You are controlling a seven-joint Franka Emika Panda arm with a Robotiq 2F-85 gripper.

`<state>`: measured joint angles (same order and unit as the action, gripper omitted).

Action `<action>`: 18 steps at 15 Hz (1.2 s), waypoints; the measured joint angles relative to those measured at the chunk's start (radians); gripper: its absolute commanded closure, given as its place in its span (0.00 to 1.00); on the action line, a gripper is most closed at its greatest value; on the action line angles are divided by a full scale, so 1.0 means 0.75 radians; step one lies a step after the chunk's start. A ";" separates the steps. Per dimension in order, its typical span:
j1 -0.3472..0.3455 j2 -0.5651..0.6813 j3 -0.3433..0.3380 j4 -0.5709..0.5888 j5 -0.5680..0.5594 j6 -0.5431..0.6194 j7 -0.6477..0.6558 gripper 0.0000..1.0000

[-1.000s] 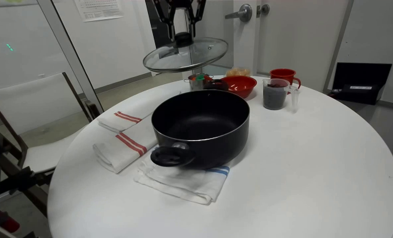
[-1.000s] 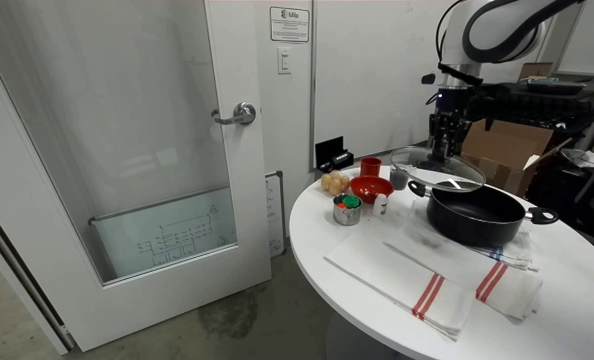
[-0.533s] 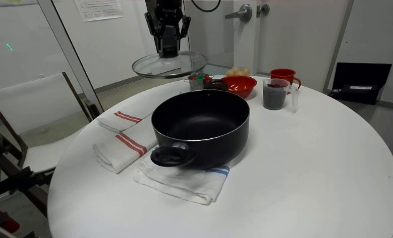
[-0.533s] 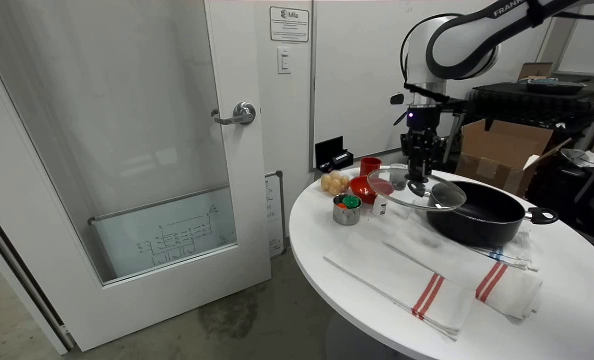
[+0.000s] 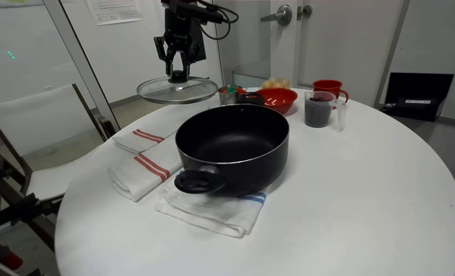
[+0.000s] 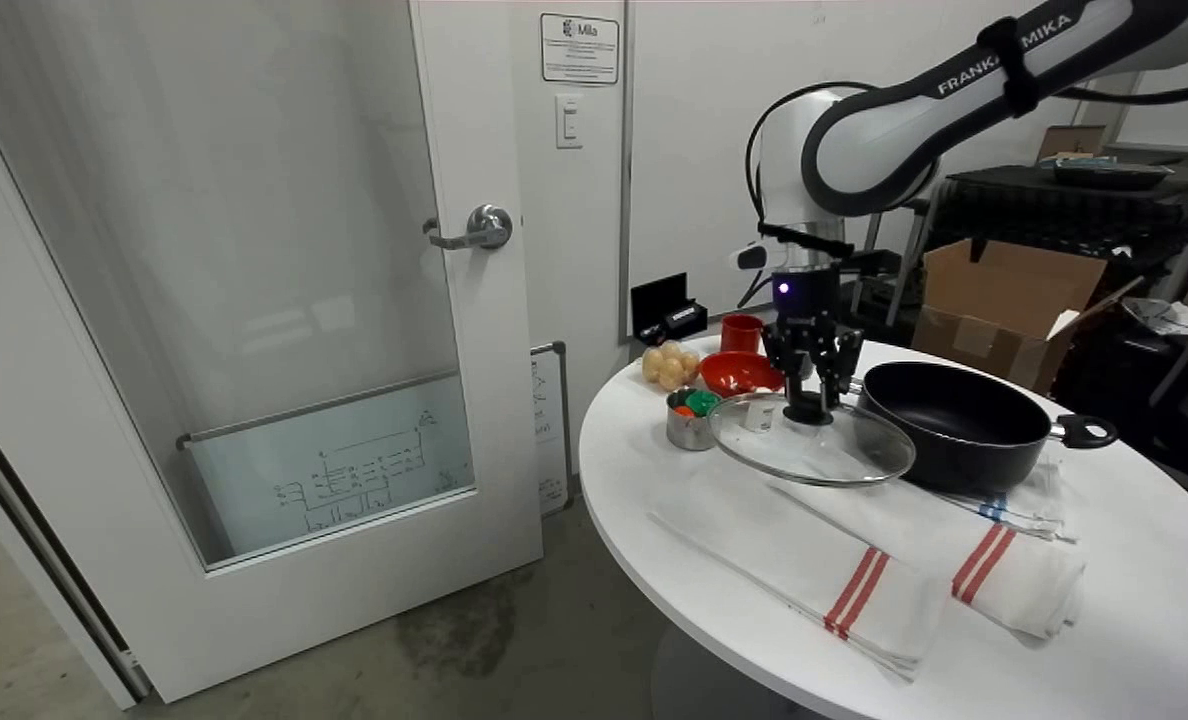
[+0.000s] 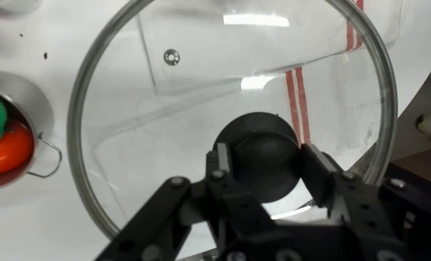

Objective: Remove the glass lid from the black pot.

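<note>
- Nearest, in an exterior view, the black pot [image 5: 233,153] stands uncovered on a blue-striped towel [image 5: 216,214], its inside showing
- Beside it, reaching farther back, two folded red-striped towels [image 5: 151,172] lie flat on the white table [image 5: 365,195]
- Over those towels, clear of the pot's opening, the glass lid [image 5: 177,92] hangs in the air, close to level; removal itself looks done, so the step in hand, I judge, is finding it a place to rest
- Its black knob [image 7: 265,161] is held by the gripper [image 5: 178,70], the jaws set at the knob's width with a pad against either side
- Farther off, a steel cup [image 5: 226,98] stands near the lid's rim, with a red bowl [image 5: 278,101] near it
- Next should come a slow straight descent onto the towels, rim kept away from cup and pot, lid level, and the jaws parted only once the cloth bears the weight
</note>
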<state>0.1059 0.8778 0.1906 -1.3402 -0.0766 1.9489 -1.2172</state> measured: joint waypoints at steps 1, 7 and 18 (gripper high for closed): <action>0.009 0.018 0.001 0.011 -0.006 0.002 -0.010 0.75; 0.037 0.097 0.001 0.020 -0.044 0.053 -0.074 0.75; 0.045 0.137 -0.037 -0.120 -0.265 0.339 -0.102 0.75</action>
<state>0.1396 0.9808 0.1632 -1.4304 -0.2754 2.2031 -1.2938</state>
